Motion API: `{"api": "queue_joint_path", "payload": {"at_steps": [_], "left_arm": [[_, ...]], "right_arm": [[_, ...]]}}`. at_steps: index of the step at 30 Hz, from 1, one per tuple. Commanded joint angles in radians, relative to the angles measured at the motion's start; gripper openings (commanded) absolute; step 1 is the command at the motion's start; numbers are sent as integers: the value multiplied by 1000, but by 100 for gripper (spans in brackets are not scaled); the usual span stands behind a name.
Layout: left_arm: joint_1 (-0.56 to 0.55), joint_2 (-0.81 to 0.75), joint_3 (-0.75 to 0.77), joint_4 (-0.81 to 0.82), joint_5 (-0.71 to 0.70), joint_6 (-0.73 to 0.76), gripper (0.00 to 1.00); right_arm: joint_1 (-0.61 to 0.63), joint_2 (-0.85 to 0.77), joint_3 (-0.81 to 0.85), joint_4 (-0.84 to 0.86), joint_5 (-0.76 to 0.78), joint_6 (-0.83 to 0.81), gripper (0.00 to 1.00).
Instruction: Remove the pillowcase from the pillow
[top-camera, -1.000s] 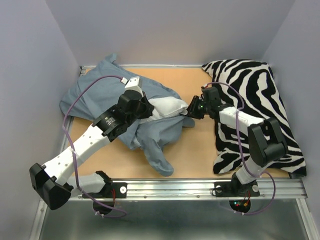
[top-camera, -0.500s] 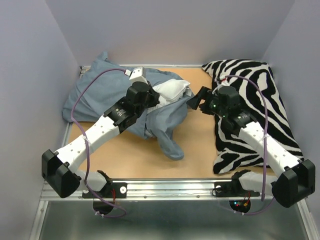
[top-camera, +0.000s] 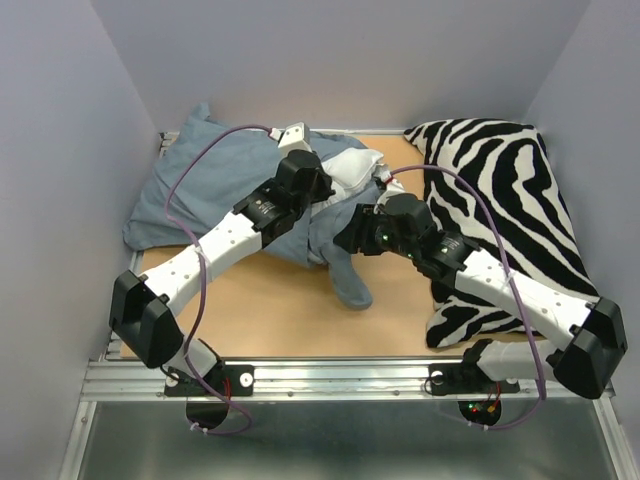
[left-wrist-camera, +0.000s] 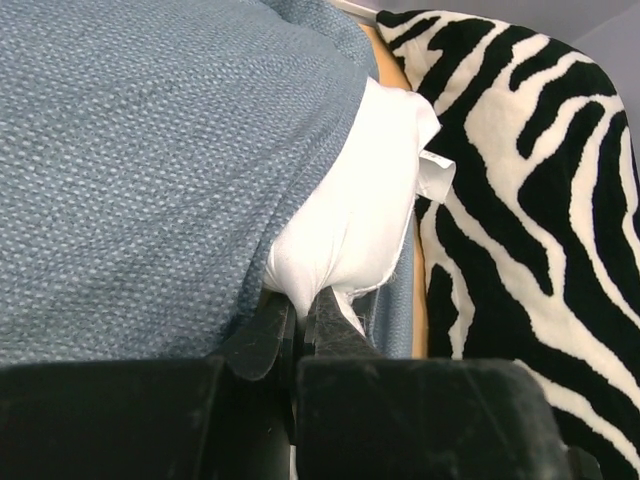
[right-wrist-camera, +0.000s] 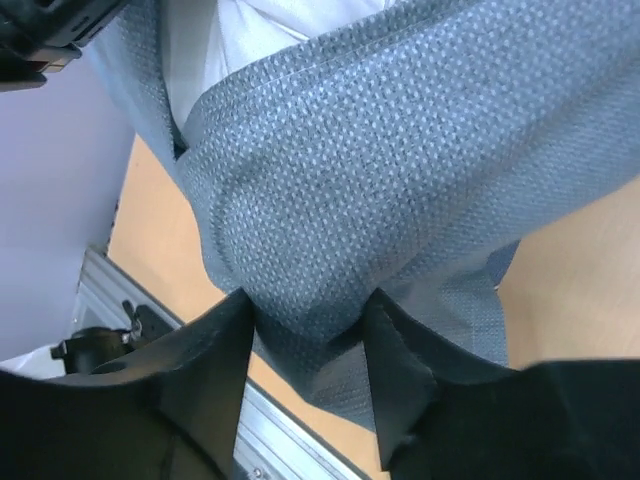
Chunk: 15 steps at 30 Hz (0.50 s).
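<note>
The blue-grey pillowcase (top-camera: 200, 190) lies bunched at the far left, with a loose flap hanging toward the near side. The white pillow (top-camera: 352, 172) pokes out of its right end. My left gripper (top-camera: 322, 185) is shut on a corner of the pillow (left-wrist-camera: 360, 190), close against the pillowcase (left-wrist-camera: 150, 150) edge. My right gripper (top-camera: 345, 240) sits at the loose flap. In the right wrist view its jaws (right-wrist-camera: 310, 310) stand apart around a fold of pillowcase (right-wrist-camera: 400, 150) that touches both fingers. A strip of pillow (right-wrist-camera: 270, 15) shows above.
A black-and-white zebra-print cushion (top-camera: 510, 190) fills the right side, close beside the pillow's exposed end (left-wrist-camera: 540, 200). Grey walls close in the table on the left, back and right. A metal rail (top-camera: 350, 375) runs along the near edge.
My left gripper has carried the pillow corner toward the far right. My right gripper let go at the pillow's end, swung left and up, and now straddles the hanging pillowcase flap.
</note>
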Motion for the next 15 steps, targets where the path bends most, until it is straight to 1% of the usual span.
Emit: {"api": "queue_joint_path", "payload": {"at_steps": [1, 3, 5, 7, 9, 10, 13, 14, 15], "left_arm": [[-4, -7, 134, 169, -28, 12, 0], [1, 8, 154, 166, -28, 16, 0], [7, 23, 191, 155, -31, 29, 0], [16, 32, 220, 135, -30, 38, 0], [27, 43, 262, 131, -30, 52, 0], [33, 48, 274, 131, -30, 56, 0], [53, 66, 320, 94, -18, 70, 0], [56, 77, 343, 88, -18, 72, 0], [61, 82, 352, 85, -15, 75, 0]], "right_arm": [[4, -64, -36, 5, 84, 19, 36], [3, -78, -69, 3, 84, 29, 24], [4, -109, -128, 5, 82, 52, 16], [4, -129, -169, 5, 85, 70, 13], [4, -164, -227, 5, 87, 79, 13], [4, -176, -246, 5, 88, 91, 15], [3, -234, -309, 5, 99, 105, 22], [4, -250, -323, 5, 104, 108, 25], [4, -253, -333, 5, 108, 108, 25]]}}
